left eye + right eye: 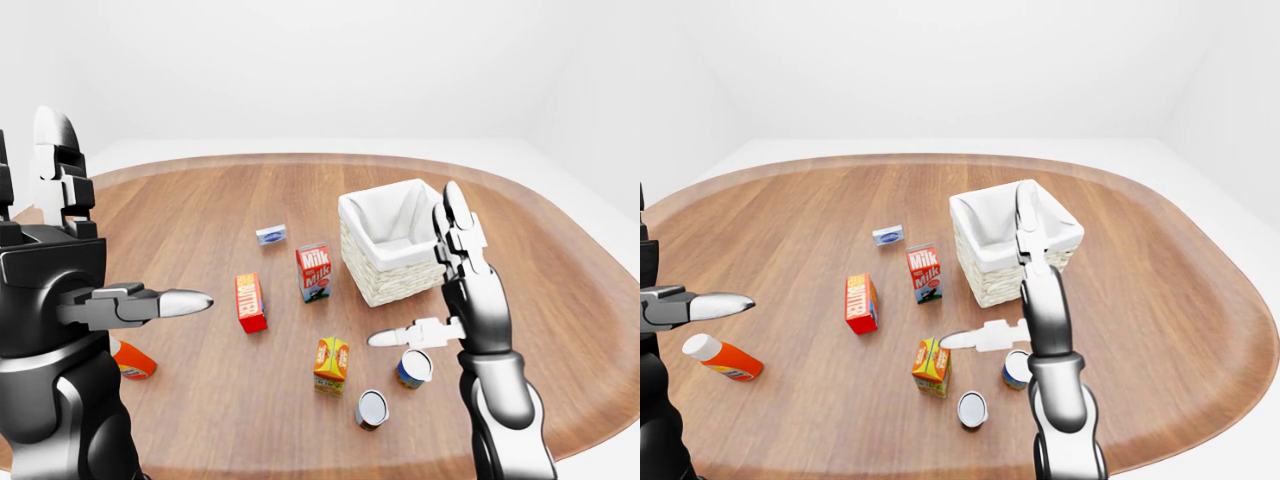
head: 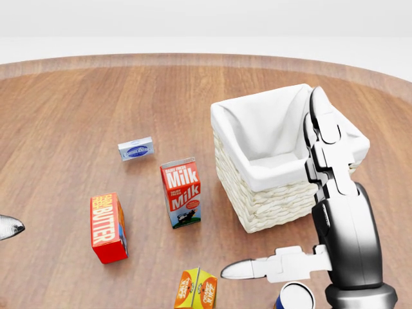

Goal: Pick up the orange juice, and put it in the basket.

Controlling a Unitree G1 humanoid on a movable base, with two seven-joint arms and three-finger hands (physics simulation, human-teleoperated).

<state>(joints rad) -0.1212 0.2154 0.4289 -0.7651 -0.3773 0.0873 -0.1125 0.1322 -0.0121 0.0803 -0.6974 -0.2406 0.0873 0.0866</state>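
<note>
1. The orange juice (image 1: 331, 364) stood upright near the table's (image 1: 560, 300) near edge, ungrasped.
2. The right hand (image 1: 455, 290) hovered spread wide beside it, thumb extended, likely lining up a grasp.
3. The left hand (image 1: 70, 290) was open and empty.
4. The basket (image 1: 395, 250) waited further in, empty.

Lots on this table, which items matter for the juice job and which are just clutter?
Job: orange juice, basket, right hand open above the table.
Clutter: milk carton, butter box, small blue box, two cans, orange bottle.
</note>
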